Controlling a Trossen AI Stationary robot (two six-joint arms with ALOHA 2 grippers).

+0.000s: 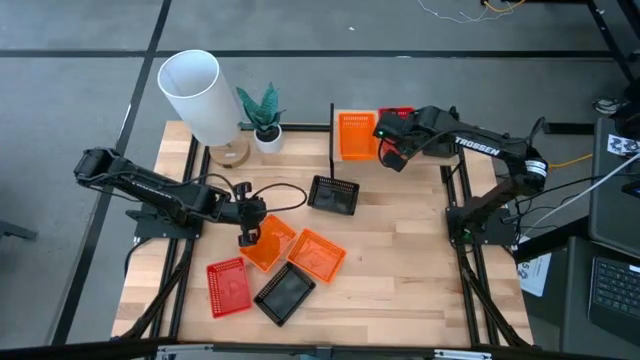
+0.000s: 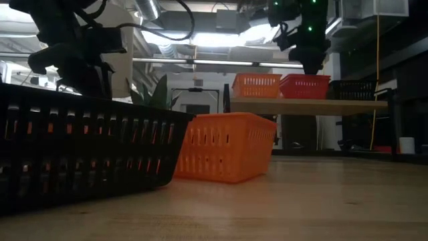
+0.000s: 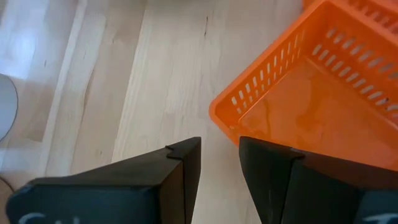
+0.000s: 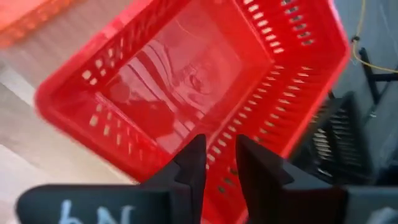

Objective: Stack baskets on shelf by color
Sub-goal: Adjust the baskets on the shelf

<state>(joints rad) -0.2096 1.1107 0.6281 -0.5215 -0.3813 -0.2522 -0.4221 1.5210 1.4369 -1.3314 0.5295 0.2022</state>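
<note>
Closest to the low camera, a black basket [image 2: 80, 150] lies on the table. On the shelf [image 2: 307, 104] sits a red basket [image 4: 193, 81]; the right gripper [image 4: 214, 163] has let go of its wall. Next comes drawing away cleanly. The left gripper [image 3: 219, 168], jaws apart, hangs beside an orange basket [image 3: 311, 106].

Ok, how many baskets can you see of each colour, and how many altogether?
orange baskets: 3
red baskets: 2
black baskets: 3, one on the shelf
Total: 8 in view; any nested inside another would not show.
</note>
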